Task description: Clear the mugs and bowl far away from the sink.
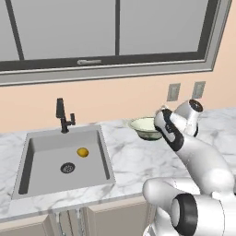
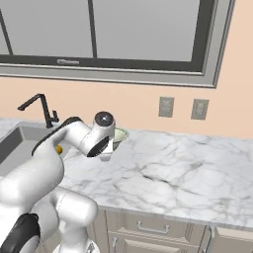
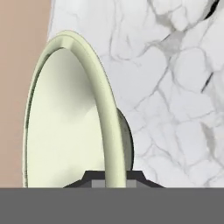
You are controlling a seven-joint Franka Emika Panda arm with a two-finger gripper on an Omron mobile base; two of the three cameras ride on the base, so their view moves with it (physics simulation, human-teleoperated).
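Where the base views hide the fingers behind the wrist, my hand view shows the gripper (image 3: pixel 114 183) closed on the bowl (image 3: pixel 65 127) rim. The bowl (image 1: pixel 145 127) sits by the wall, right of the sink (image 1: pixel 44 159). Bare counter (image 2: pixel 188 168) stretches rightward. A yellow fruit (image 1: pixel 82 152) lies in the sink.

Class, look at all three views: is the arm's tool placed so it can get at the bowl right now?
Probably yes: the tool already straddles the rim of the bowl, apparently shut on it, with nothing between them on the counter.
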